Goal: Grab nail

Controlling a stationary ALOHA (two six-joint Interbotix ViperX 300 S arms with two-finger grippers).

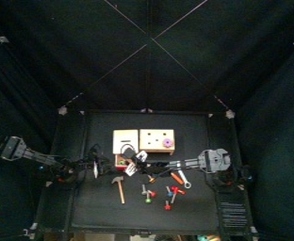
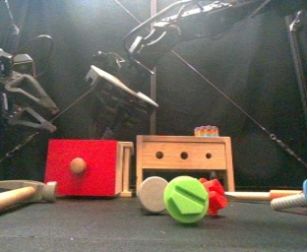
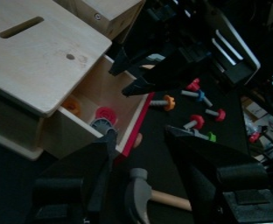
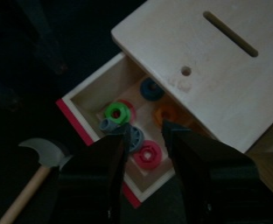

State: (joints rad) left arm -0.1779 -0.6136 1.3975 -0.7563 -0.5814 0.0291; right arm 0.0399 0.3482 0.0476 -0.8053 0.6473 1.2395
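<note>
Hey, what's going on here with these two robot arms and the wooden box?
Both arms hang near a wooden toy box with its red-fronted drawer pulled open. The right gripper is poised with open jaws above the drawer, which holds coloured rings. The left gripper is also open and holds nothing, beside a toy hammer. Toy nails and screws lie loose on the table, none grasped yet.

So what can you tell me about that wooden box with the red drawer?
The wooden box looks like pale, plain wood, with a slot and a small round hole in its top. Its drawer, with a red front, is pulled open and holds colourful pieces in green, pink, blue and orange. A toy hammer lies on the table beside it. The right gripper hovers over the drawer, fingers open.
</note>
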